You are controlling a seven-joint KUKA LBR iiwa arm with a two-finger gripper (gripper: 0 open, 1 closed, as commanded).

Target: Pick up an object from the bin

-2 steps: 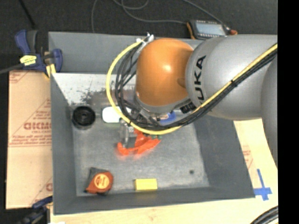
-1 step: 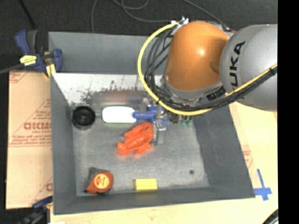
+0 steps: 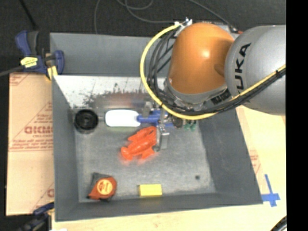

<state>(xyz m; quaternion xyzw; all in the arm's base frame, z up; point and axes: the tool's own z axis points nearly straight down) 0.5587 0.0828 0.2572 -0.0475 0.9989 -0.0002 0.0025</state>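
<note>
My gripper [image 3: 162, 139] reaches down into the middle of the bin, one grey fingertip showing at the right end of an orange plastic toy [image 3: 139, 145]. The toy lies slantwise on the bin floor, touching or very close to that fingertip. Just behind it lies a white oval object with a blue end piece [image 3: 122, 118], close to the back wall. Whether anything sits between the fingers is hidden by the wrist.
A black round cap [image 3: 85, 120] lies at the back left. An orange tape measure [image 3: 103, 187] sits in the front left corner, and a yellow block [image 3: 150, 190] rests near the front wall. The arm with its orange dome covers the bin's back right.
</note>
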